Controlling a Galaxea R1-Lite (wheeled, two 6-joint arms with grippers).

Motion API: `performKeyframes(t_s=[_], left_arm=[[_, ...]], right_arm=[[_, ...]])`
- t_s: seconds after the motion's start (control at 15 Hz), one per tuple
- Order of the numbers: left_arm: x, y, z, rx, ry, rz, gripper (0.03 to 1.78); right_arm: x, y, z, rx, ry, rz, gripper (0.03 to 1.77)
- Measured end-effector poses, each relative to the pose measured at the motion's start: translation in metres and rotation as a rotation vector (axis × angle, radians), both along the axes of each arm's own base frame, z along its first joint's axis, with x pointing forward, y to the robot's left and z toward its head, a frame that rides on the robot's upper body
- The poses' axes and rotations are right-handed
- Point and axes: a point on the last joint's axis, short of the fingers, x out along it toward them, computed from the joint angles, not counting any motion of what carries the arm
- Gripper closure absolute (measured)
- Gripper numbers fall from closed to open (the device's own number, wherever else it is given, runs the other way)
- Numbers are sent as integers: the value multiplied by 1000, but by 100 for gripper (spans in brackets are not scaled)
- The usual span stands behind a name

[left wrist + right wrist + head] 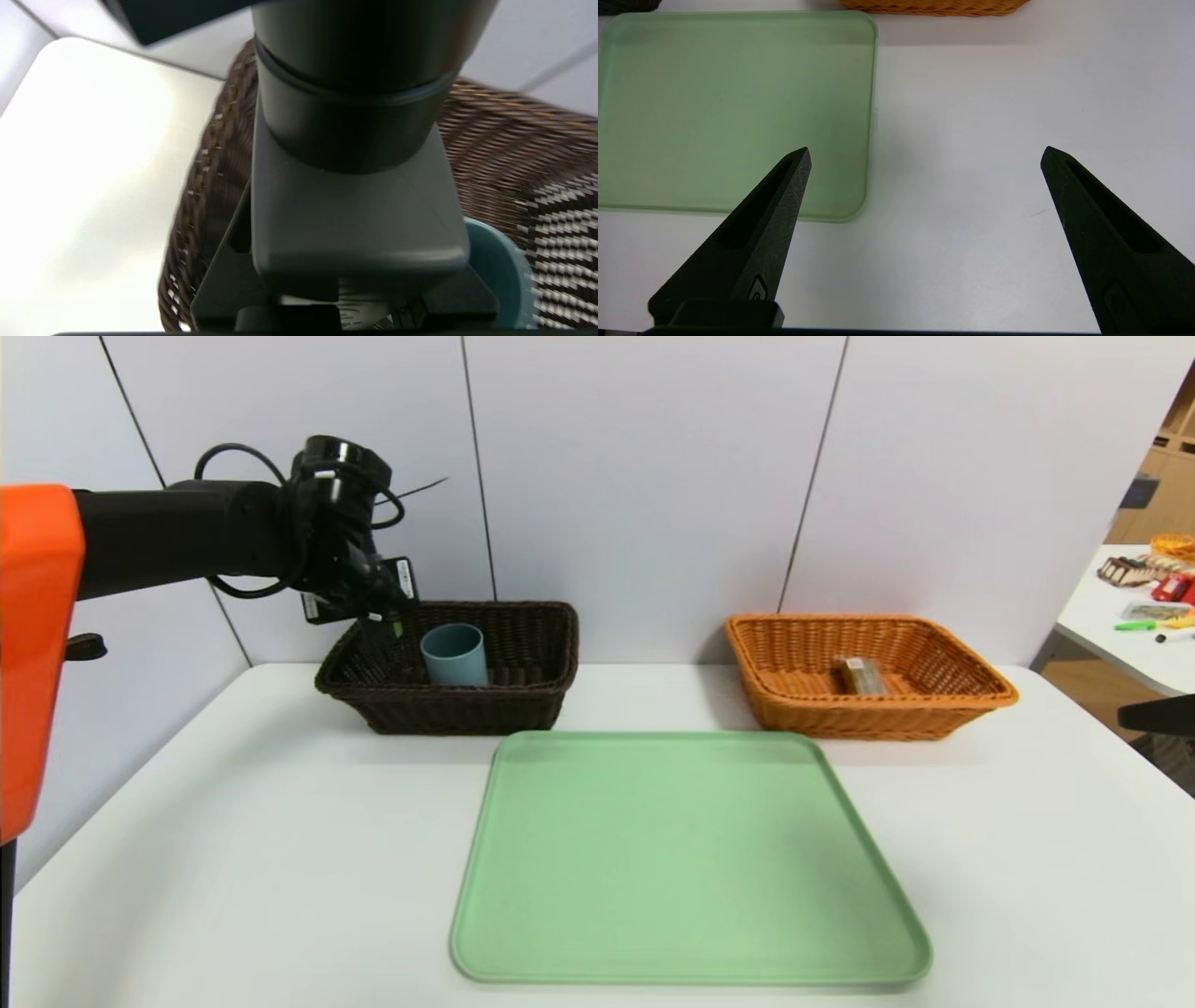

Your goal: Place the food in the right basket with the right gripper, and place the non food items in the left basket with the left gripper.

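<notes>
White table [233, 859] is seen with a bare green tray [686, 859]. Left gripper [381, 621], clamped on the pump bottle [355, 116], is held over the dark left basket [523, 695] beside the cup [454, 654]. Snack bar [860, 674] is laid in the orange right basket [971, 695]. Right gripper [924, 156] is spread wide above the table.

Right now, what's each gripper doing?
Left gripper: shut on the pump bottle, over the dark basket.
Right gripper: open, empty, above the table.

A black pump bottle [359, 140] looms over the dark brown basket [514, 154] and blue-grey cup [500, 275].
</notes>
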Motion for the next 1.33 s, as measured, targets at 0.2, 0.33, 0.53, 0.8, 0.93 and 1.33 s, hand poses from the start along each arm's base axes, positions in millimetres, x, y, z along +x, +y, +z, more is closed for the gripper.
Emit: performKeyframes(t_s=[0.2, 0.33, 0.53, 0.8, 0.93, 1.33], left_arm=[[8, -3, -8, 0, -10, -5, 86], [10, -2, -11, 3, -4, -2, 70], [10, -3, -12, 3, -2, -6, 50], [-6, -8, 9, 1, -32, -27, 34], [-27, -16, 27, 19, -22, -69, 29], [-134, -5, 94, 134, 65, -197, 19]], right_arm=[[1, 0, -1, -1, 5, -1, 10], [2, 0, -1, -1, 6, 0, 10], [2, 0, -1, -2, 7, -2, 10], [1, 0, 0, -1, 4, -2, 10], [1, 1, 0, -3, 2, 3, 10], [-6, 2, 3, -64, -17, 61, 10]])
